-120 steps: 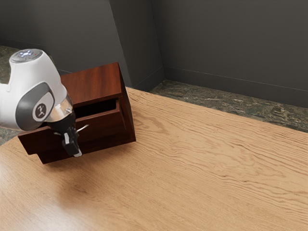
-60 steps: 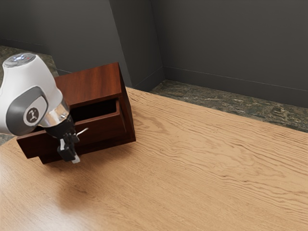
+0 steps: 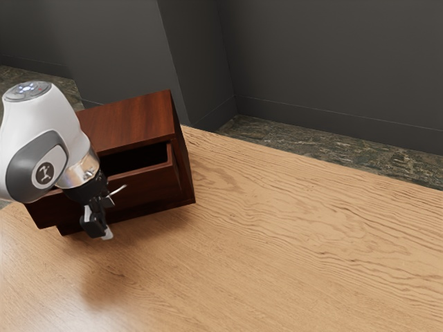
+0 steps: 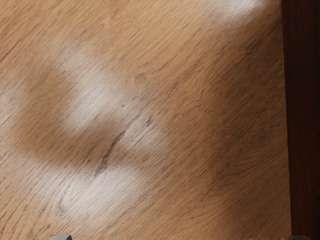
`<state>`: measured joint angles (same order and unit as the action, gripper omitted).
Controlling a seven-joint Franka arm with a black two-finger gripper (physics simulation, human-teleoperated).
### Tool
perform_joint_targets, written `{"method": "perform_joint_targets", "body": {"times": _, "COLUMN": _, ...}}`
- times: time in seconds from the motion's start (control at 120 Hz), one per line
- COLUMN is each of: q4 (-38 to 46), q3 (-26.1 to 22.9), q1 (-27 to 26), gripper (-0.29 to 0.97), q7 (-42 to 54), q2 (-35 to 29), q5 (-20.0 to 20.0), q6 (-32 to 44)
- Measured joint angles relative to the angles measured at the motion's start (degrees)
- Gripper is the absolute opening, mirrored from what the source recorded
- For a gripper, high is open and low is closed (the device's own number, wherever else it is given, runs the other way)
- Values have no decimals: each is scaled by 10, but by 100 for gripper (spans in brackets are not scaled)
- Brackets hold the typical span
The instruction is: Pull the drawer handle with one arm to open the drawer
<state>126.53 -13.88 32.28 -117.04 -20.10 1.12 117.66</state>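
One dark-wood cabinet stands by the far edge of the single oak tabletop, toward the corner at the exterior view's left. The cabinet has one drawer, and the drawer has one thin silver handle. One white Franka arm is at the table, ending in one black gripper. Two grey fingertips of that gripper show in the wrist view. Beyond the table, mottled stone floor appears in two patches.
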Motion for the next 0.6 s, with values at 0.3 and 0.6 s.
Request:
{"method": "perform_joint_targets", "body": {"times": 0.3, "q4": -10, "q3": -8, "q1": 30, "gripper": 44, "q7": 0, "q2": 7, "q5": -3, "q6": 6}}
{"method": "perform_joint_targets", "body": {"times": 0.6, "q4": -17, "q3": -56, "q1": 86, "gripper": 45, "q7": -9, "q2": 7, "q5": -26, "q6": 11}}
